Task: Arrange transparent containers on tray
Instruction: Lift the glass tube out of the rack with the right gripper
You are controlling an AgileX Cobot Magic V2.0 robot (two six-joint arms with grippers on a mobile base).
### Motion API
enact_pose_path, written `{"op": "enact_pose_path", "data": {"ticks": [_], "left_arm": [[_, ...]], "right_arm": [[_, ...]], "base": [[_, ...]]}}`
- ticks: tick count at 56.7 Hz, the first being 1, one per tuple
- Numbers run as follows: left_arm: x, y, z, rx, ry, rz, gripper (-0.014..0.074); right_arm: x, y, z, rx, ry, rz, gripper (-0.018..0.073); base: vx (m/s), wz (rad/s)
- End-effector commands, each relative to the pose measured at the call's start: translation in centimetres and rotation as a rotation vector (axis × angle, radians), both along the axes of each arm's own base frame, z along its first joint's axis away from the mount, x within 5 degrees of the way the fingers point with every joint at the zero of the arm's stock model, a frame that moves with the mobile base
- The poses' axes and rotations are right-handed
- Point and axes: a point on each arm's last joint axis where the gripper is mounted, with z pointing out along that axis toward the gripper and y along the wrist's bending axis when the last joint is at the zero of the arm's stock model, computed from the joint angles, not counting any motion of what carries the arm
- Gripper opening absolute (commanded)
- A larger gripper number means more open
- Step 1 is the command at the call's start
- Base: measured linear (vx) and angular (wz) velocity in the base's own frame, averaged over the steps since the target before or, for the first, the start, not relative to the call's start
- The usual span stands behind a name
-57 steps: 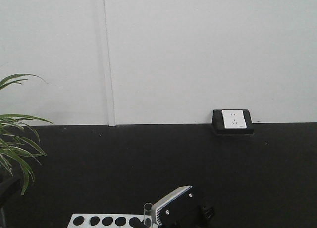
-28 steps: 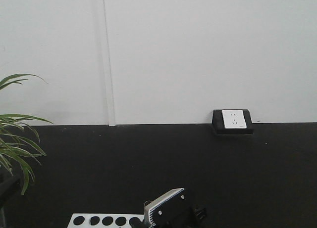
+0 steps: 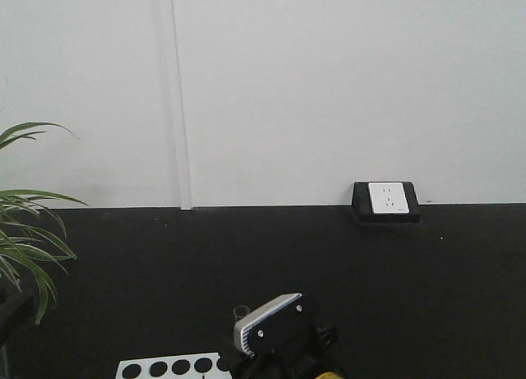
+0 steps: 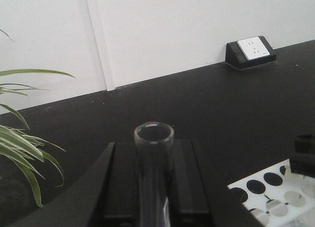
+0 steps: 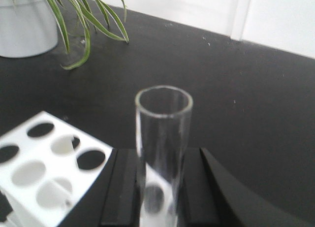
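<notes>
Since a second ago, the front view's silver-and-black wrist housing [image 3: 267, 325] has slid left and a little higher. The round tube rim [image 3: 241, 311] just left of it has risen clear above the white holed rack [image 3: 164, 367]. This is the right arm. A sliver of yellow [image 3: 329, 373] now shows at the bottom edge below the housing, too little to identify. The plant [image 3: 25, 231] and the wall socket [image 3: 387, 198] have stayed put, but the rack has shifted slightly.

The left fingers [image 4: 180, 160], flat matte-black slabs, are closed narrowly on a test tube [image 4: 153, 182] standing upright between them. It is thin, colourless, straight-walled glass, and its smooth circular lip rises above the fingertips. The rack, glossy white plastic pierced with round holes, lies down and to the right of these fingers. The plant's long striped leaves hang to their left, and the socket sits far beyond them to the right, on the dull black table [image 4: 197, 104].

The right fingers [image 5: 125, 165], equally black and flat, clamp a second test tube [image 5: 164, 128], also upright and clear. The rack is just left of them, and a smooth white pot [image 5: 27, 27] stands further off to the left.
</notes>
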Motion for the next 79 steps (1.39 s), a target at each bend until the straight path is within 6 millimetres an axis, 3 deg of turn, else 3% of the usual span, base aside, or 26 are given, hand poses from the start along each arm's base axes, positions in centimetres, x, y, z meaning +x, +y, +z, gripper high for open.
{"op": "enact_pose_path", "data": {"ticks": [1,10,18,26,39,48,57,68,79], "left_arm": [[0.0,-0.3,2.1,-0.044,-0.118,-0.024,0.0111],[0.0,-0.3,2.1,-0.044,-0.118,-0.024,0.0111],[0.0,-0.3,2.1,-0.043,-0.123,-0.025,0.0111],[-0.2,-0.4,2.9,-0.064,-0.189,-0.039,0.0111],[-1.9,0.3,5.0,-0.069,-0.212,-0.014,0.0111],[-4.6,1.2,7.2,-0.088,-0.285,0.003,0.0111],[-7.4,2.2,7.4,-0.091,-0.287,0.029,0.0111],[-9.1,2.7,7.8,-0.099,-0.329,0.035,0.0111],[-9.0,2.7,7.7,-0.100,-0.322,0.036,0.0111]], "right_arm": [[0.2,0.3,5.4,0.098,-0.135,0.009,0.0092],[-0.3,0.0,10.0,0.135,-0.164,0.021,0.0092],[-1.8,-1.7,14.4,0.164,-0.231,0.027,0.0093],[-4.1,-5.0,18.6,0.200,-0.301,0.005,0.0093],[-9.1,-11.4,22.7,0.124,-0.326,-0.033,0.0093],[-13.0,-14.8,22.0,0.153,-0.335,-0.065,0.0093],[-15.8,-16.8,20.1,0.185,-0.344,-0.069,0.0093],[-16.4,-17.2,19.6,0.181,-0.343,-0.067,0.0093],[-16.4,-17.1,19.5,0.175,-0.335,-0.066,0.0093]], "base": [[0.00,0.00],[0.00,0.00],[0.00,0.00],[0.00,0.00],[0.00,0.00],[0.00,0.00],[0.00,0.00],[0.00,0.00],[0.00,0.00]]}}
